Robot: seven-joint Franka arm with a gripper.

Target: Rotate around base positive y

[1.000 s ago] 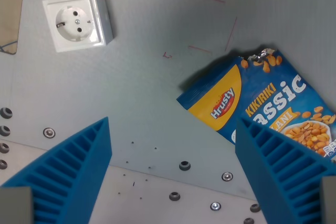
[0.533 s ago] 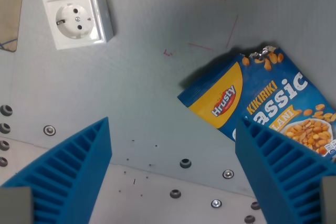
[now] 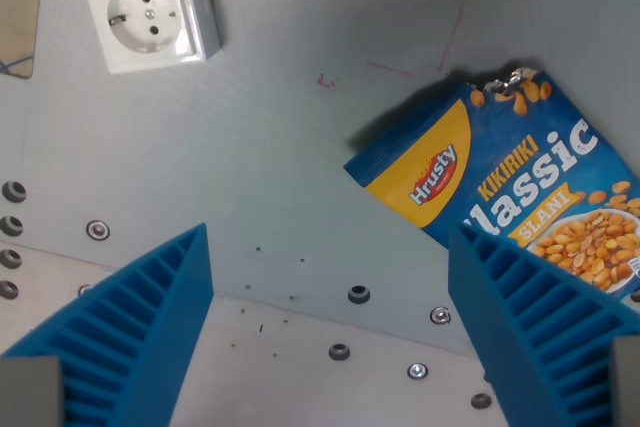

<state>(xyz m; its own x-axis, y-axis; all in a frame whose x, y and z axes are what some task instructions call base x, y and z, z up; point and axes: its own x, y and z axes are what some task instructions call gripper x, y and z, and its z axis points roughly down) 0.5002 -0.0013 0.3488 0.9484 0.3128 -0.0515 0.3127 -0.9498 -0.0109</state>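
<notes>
Gripper [image 3: 330,332] position: above the grey table [image 3: 290,167], with its two blue ribbed fingers [image 3: 125,332] spread wide at the bottom of the wrist view and nothing held between them. One finger occupies the lower left of the wrist view, the other the lower right.

Table: a flat grey surface with faint red pen marks [image 3: 415,22] near the top. A paler panel along its lower edge carries a row of screws and holes [image 3: 358,294].

Peanut bag [image 3: 510,182]: a blue and yellow packet printed "Hrusty" and "Classic", lying flat and tilted on the wrist view's right. Its lower corner is hidden behind the right finger, and its top edge is torn open.

Wall socket [image 3: 150,25]: a white square unit, resting at the upper left, well apart from the bag.
</notes>
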